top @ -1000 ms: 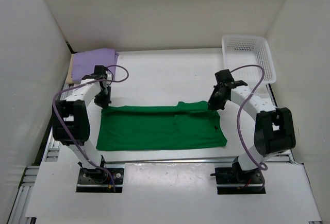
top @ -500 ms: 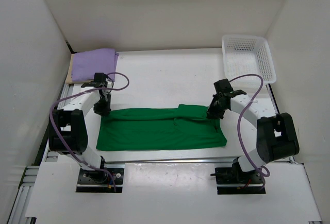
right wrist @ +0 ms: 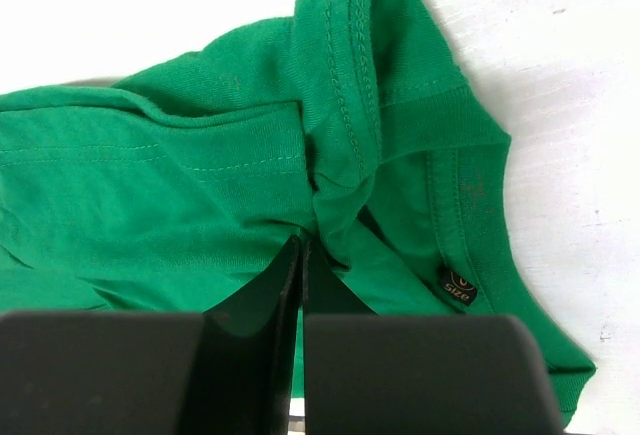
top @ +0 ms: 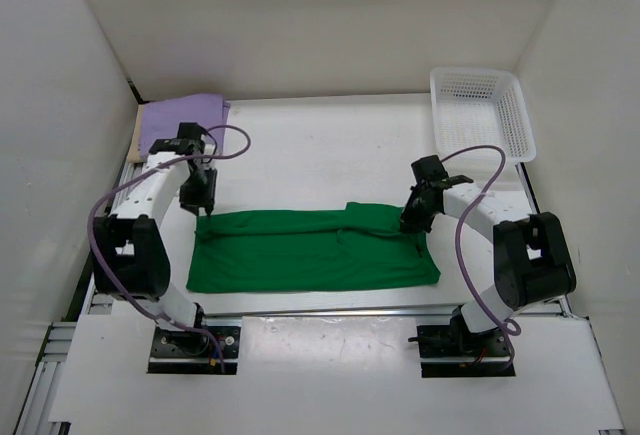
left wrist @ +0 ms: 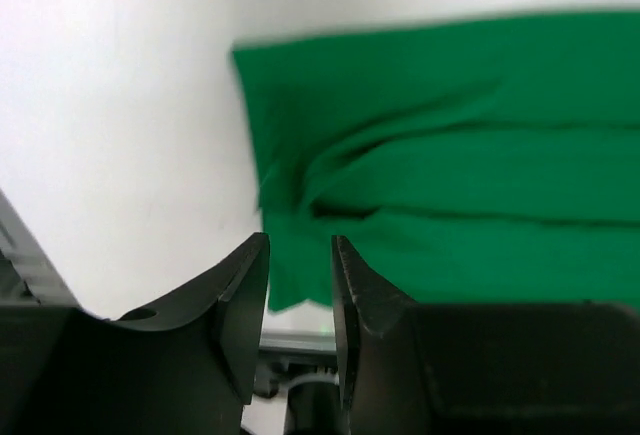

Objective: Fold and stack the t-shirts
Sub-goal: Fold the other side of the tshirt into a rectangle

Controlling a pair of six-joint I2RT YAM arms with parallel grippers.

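Note:
A green t-shirt lies folded into a long strip across the table's near middle. My left gripper hovers just above its far left corner, jaws a little apart and empty; in the left wrist view the shirt lies beyond the fingertips. My right gripper is low on the shirt's far right corner by the collar. In the right wrist view it is shut on a bunched fold of the shirt, next to the size label. A folded purple t-shirt lies at the far left.
A white plastic basket stands at the far right corner. The purple shirt rests on a tan board by the left wall. White walls close in the left, right and back sides. A metal rail runs along the table's near edge.
Both grippers brought the shirt's far edge down and laid it flat. The left gripper has since let go and lifted back from the left corner. The right gripper has stayed low on the cloth.

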